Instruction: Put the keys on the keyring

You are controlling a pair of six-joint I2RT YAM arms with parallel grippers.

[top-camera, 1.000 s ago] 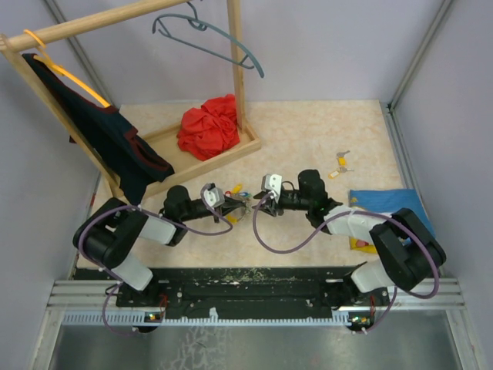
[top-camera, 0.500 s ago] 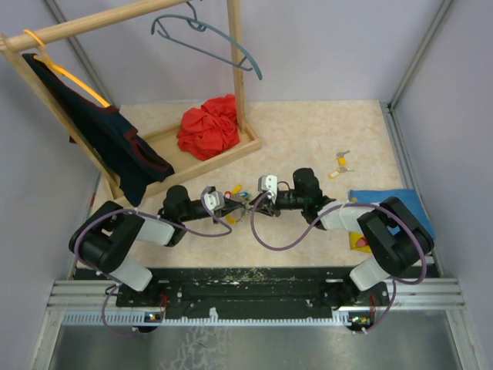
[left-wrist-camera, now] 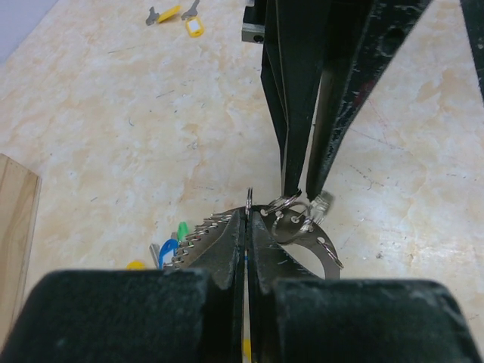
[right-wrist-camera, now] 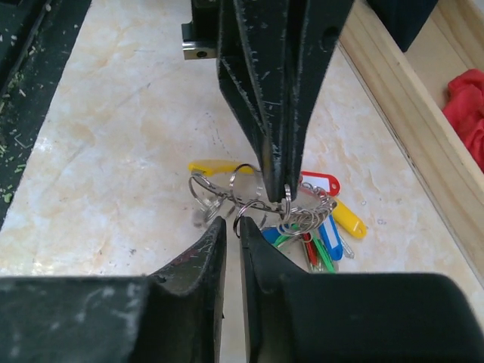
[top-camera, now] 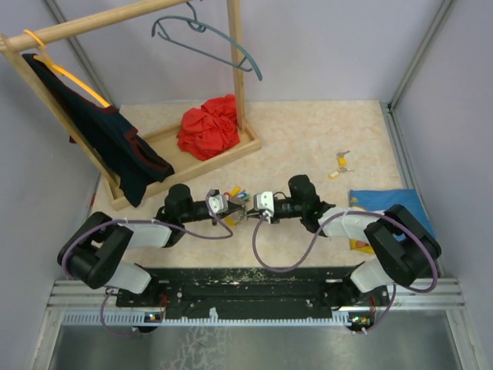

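Right wrist view: threading in hand.
The keyring (right-wrist-camera: pixel 296 218) is clamped in left gripper (right-wrist-camera: pixel 280 193); right gripper (right-wrist-camera: pixel 233 223) nearly closed, hold unclear; alignment needed next.

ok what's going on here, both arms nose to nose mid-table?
The left gripper and right gripper meet over the bunch of keys with coloured tags. The left jaws are shut on a thin metal ring in that bunch. The right jaws are nearly closed around a small ring beside it; a firm grip can't be confirmed. Two loose tagged keys lie apart on the right arm's side.
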